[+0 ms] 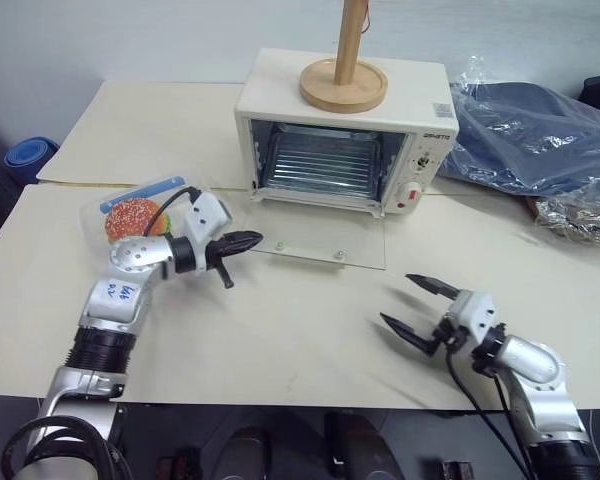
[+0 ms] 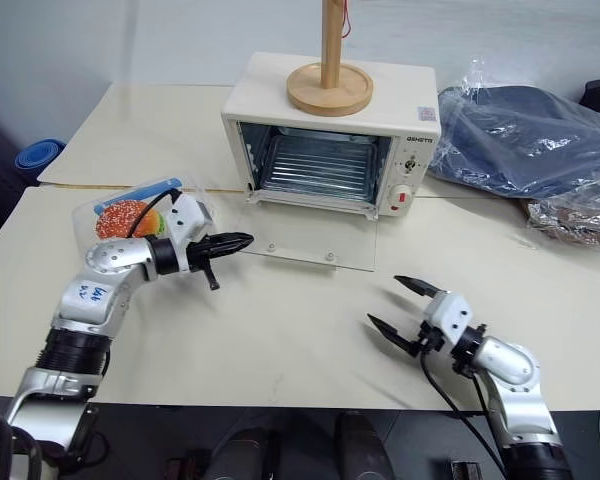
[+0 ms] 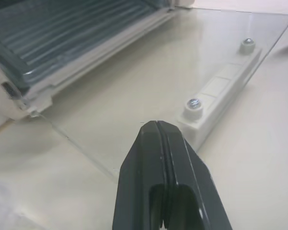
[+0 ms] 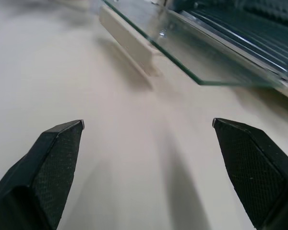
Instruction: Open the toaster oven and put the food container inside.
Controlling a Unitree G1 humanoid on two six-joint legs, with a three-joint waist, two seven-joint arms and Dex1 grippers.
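Note:
The cream-white toaster oven (image 1: pixel 400 110) stands at the back middle of the table. Its glass door (image 1: pixel 320 240) lies folded down flat on the table, and the wire rack (image 1: pixel 320 165) shows inside. The food container (image 1: pixel 140 210), clear with a blue strip and a toy hamburger inside, rests on the table at the left. My left gripper (image 1: pixel 248 240) is shut and empty, hovering at the door's left front corner, just right of the container. In the left wrist view the shut fingers (image 3: pixel 161 167) point at the door's handle bar (image 3: pixel 221 96). My right gripper (image 1: pixel 408 305) stands open near the table's front right, in front of the door.
A wooden stand (image 1: pixel 345 80) sits on top of the oven. A crinkly clear plastic bag over dark blue cloth (image 1: pixel 530 130) lies at the back right. A blue round object (image 1: pixel 28 155) is off the table's left edge.

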